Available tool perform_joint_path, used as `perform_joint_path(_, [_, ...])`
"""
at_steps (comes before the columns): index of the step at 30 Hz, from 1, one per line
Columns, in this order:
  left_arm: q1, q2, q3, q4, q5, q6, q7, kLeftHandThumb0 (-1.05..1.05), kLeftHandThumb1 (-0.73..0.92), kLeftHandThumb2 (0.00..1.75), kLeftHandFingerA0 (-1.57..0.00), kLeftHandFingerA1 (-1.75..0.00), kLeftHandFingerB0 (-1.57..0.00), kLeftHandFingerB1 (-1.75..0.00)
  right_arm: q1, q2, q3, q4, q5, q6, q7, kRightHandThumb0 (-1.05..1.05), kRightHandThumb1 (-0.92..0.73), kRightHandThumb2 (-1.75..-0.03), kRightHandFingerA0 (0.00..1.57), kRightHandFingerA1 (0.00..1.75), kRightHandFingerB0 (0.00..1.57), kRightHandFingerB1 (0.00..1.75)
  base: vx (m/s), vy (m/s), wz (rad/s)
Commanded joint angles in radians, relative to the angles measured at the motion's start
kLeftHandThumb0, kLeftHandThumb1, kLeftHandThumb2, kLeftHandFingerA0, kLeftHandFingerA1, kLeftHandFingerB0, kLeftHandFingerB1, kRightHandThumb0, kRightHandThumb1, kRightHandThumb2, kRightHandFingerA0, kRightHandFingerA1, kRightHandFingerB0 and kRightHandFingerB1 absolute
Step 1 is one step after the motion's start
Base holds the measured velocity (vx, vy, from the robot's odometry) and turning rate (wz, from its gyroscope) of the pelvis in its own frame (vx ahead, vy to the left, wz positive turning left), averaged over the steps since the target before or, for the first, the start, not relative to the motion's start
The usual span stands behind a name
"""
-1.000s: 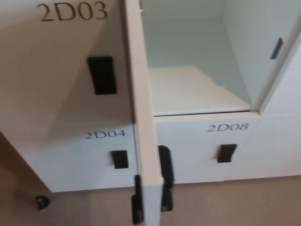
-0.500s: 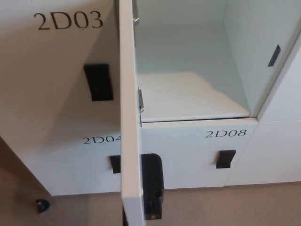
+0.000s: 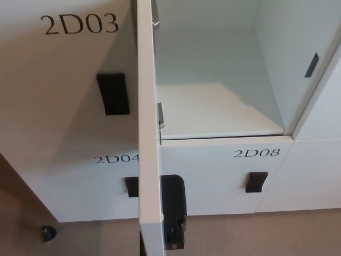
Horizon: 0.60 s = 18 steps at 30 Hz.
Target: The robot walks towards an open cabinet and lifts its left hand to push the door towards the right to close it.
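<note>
Head view looks down on a bank of white lockers with one door [image 3: 148,133] standing open, seen almost edge-on so that it runs as a narrow white strip from the top of the picture down to the bottom edge. Two small metal hinges [image 3: 159,118] show on its right side, where it meets the open compartment [image 3: 213,101]. That compartment is pale and bare inside, with a lit patch on its floor.

Left of the open door is the closed locker front marked 2D03 [image 3: 80,24], carrying a black recessed handle [image 3: 113,94]. Below it sits 2D04 [image 3: 116,159], its label and its own black handle partly covered by the door's edge. Under the open compartment is the front marked 2D08 [image 3: 257,153], with a black handle [image 3: 257,182] beneath the label.

A black block [image 3: 173,212] hangs on the right face of the open door near its lower end (whether it is the door's handle or a part of the robot, I cannot tell). Neither of the robot's hands can be made out, so the state of the fingers cannot be told. A small dark round object [image 3: 48,232] lies on the brownish carpet [image 3: 256,234] at lower left.
</note>
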Motion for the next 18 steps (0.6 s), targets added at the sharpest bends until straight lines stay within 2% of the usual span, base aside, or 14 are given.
perform_joint_path(1, [0.007, 0.010, -0.006, 0.003, 0.017, -0.031, 0.016, -0.24, 0.68, 0.60, -0.62, -0.41, -0.46, -0.37, 0.001, -0.020, 0.002, 0.006, -0.004, 0.015, 0.017, -0.40, -0.64, -0.59, 0.72, 0.48, 0.57, 0.41, 0.00, 0.000, 0.00])
perform_joint_path(9, [0.001, 0.004, 0.004, 0.003, 0.010, -0.026, 0.029, -0.24, 0.68, 0.60, -0.62, -0.42, -0.45, -0.36, 0.000, -0.020, 0.006, 0.005, -0.005, 0.013, 0.020, -0.39, -0.64, -0.59, 0.72, 0.48, 0.57, 0.42, 0.00, 0.000, 0.00])
perform_joint_path(12, [-0.018, -0.038, 0.067, -0.026, -0.063, 0.012, 0.046, -0.20, 0.68, 0.60, -0.59, -0.42, -0.45, -0.37, 0.012, -0.017, 0.005, 0.007, -0.002, 0.015, 0.023, -0.38, -0.63, -0.59, 0.69, 0.47, 0.57, 0.42, 0.00, 0.000, 0.00])
perform_joint_path(16, [-0.054, -0.081, 0.077, -0.101, -0.056, 0.033, 0.098, -0.16, 0.68, 0.60, -0.60, -0.42, -0.45, -0.37, 0.015, -0.021, 0.015, 0.000, -0.014, 0.018, 0.017, -0.39, -0.64, -0.59, 0.70, 0.47, 0.57, 0.42, 0.00, 0.000, 0.00])
perform_joint_path(18, [-0.138, -0.176, 0.025, -0.263, -0.004, 0.094, 0.180, -0.20, 0.66, 0.60, -0.60, -0.41, -0.50, -0.38, 0.007, -0.022, 0.017, -0.003, -0.014, 0.022, 0.021, -0.41, -0.63, -0.60, 0.69, 0.48, 0.57, 0.43, 0.00, 0.000, 0.00])
